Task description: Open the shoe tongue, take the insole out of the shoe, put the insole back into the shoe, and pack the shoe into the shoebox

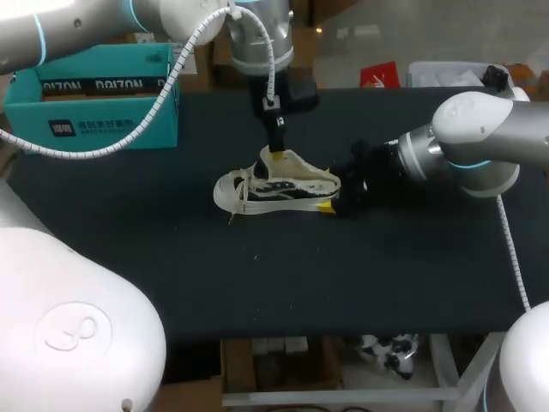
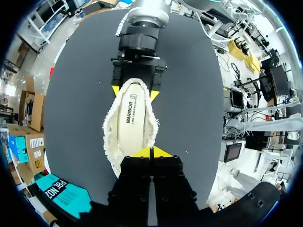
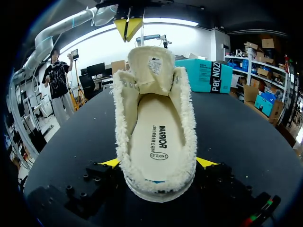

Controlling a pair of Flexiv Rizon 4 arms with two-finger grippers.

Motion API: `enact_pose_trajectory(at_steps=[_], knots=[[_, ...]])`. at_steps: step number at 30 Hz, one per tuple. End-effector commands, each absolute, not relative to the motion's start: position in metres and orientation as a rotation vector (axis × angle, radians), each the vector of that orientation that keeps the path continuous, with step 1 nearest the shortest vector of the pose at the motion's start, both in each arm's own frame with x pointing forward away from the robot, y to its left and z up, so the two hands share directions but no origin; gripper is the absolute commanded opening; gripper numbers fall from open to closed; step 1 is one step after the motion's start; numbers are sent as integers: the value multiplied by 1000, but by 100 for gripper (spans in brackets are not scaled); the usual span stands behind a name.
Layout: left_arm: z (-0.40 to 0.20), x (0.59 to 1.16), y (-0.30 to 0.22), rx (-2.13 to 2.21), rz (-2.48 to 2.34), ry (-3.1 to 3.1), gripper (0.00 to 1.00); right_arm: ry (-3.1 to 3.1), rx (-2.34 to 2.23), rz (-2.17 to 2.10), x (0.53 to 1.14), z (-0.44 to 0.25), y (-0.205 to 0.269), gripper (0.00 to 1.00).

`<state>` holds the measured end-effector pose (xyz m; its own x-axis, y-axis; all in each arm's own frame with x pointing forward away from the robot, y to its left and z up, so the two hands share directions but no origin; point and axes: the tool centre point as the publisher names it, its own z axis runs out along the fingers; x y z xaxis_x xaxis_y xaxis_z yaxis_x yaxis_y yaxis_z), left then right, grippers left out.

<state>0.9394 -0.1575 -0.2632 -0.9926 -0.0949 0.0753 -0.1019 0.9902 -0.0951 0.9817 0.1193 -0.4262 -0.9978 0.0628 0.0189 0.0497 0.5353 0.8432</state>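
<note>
Clamping what, with your right gripper (image 3: 158, 163)?

The shoe (image 1: 279, 187). My two yellow tips sit one on each side of its heel. Both press against the fuzzy cream wall, so the heel is squeezed between them. The shoe lies on its sole on the dark table (image 1: 257, 283), heel toward my right arm and toe away from it.

And inside the shoe?

The insole (image 2: 132, 120) lies flat in it, cream with dark print toward the heel end.

Where is your left gripper (image 2: 151, 152)?

Above the shoe, past the insole from the heel, pointing straight down. Its tips are pressed together. They hover above the tongue (image 3: 147, 78) and do not touch it. The tongue stands upright, lifted clear of the shoe's opening. A small label (image 3: 155, 65) shows on the face turned toward the heel.

So both grippers are on the shoe?

No, only the right, at the heel. The left is above the shoe, touching nothing, and the insole is bare.

Anything beyond the shoe?

The teal box (image 1: 103, 107). It stands well apart from the shoe, off past the toe and farther back, on my left arm's side. I cannot tell whether its lid is on.
</note>
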Motion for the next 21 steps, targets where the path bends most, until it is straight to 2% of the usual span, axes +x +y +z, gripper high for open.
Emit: enact_pose_trajectory(at_steps=[1, 21], knots=[[-283, 951, -164, 134, 127, -3056, 0, 2741, 99, 1507, 985, -431, 119, 0], [-344, 954, -174, -52, 105, -3089, 0, 2741, 99, 1507, 985, -431, 119, 0]])
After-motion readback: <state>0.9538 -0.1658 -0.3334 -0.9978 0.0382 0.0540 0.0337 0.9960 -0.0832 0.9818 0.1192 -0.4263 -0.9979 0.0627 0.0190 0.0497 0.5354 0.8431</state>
